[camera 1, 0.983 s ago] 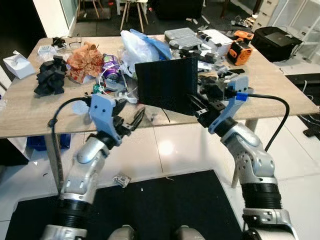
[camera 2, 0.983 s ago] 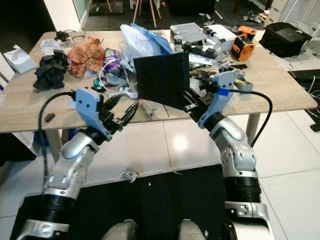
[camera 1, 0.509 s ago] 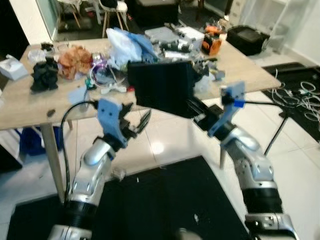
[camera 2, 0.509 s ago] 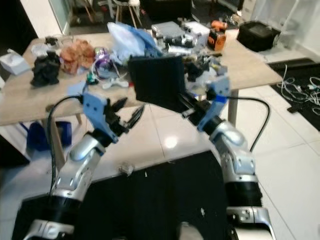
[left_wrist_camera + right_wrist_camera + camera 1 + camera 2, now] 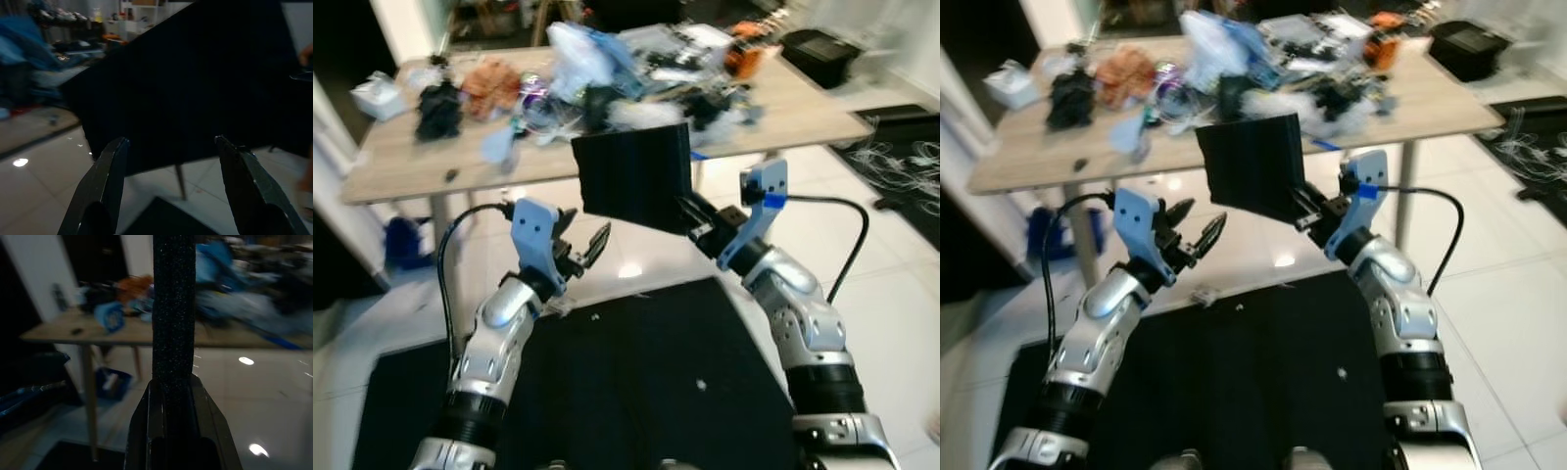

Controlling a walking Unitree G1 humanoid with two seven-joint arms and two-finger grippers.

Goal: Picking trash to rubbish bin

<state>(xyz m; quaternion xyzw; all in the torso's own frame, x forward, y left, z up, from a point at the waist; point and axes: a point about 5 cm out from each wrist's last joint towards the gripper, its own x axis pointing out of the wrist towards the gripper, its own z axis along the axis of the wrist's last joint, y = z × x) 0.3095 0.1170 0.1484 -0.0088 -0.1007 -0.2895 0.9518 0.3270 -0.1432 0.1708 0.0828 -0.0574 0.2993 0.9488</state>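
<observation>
Black, ribbed and stiff: one flat panel [image 5: 634, 179], the trash item in hand, held upright in the air in front of the robot, clear of the tabletop [image 5: 803, 113] and above the white tiled floor [image 5: 881, 284]. Right claw [image 5: 693, 217]: clamped on the panel's lower corner; the right wrist view shows the panel edge-on, pinched between both fingers [image 5: 146, 431]. Left claw [image 5: 1191, 233]: spread open and empty, just beside the panel's lower left edge without touching it; the left wrist view looks along the two parted fingers [image 5: 105, 171] at the panel's dark face. Tabletop: light wood, still heaped with clutter, including a blue and white plastic bag [image 5: 578, 54], a crumpled orange-brown wad [image 5: 494, 73], a black crumpled lump [image 5: 435, 103] and an orange tool [image 5: 744, 59]; much of it is blurred. Black mat [image 5: 607, 392]: on the floor under the robot, with small scraps beside it. Rubbish bin: location cannot be told. Step in hand, as judged: carrying the panel to the bin. Handling note: the hold is at one corner only, so the wide sheet is likely to swing or lever loose; keep the right grip firm, hold the panel steady and away from the table edge while turning, and bring the left claw onto the free edge if it sags.
</observation>
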